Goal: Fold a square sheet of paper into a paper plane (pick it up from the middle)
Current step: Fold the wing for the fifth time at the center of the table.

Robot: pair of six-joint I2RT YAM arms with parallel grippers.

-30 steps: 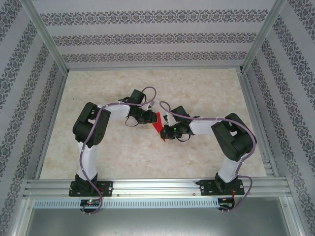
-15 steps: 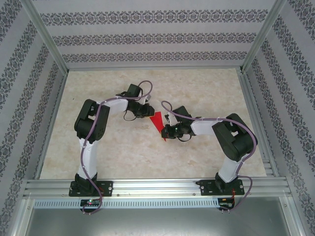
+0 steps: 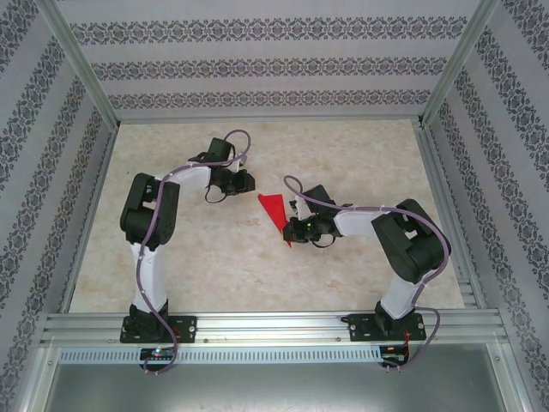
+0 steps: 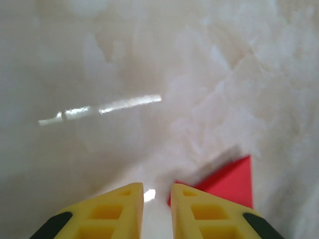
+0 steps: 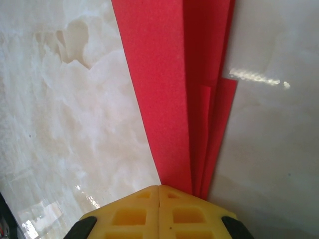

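**At mid-bench, the right pincer (image 5: 158,191) is clamping the paper plane (image 5: 164,74)**

Its yellow fingertips are pressing together on the narrow end of the folded red sheet, and the layered flaps are fanning away from the tips across the marbled bench (image 3: 214,257). The left pincer (image 4: 157,189) is hanging near the plane's wide far corner, clear of it, with its fingers slightly apart and nothing between them. A second ago that pincer was right against the paper. It is now backing off toward the far left, so the red triangle is showing whole from above.
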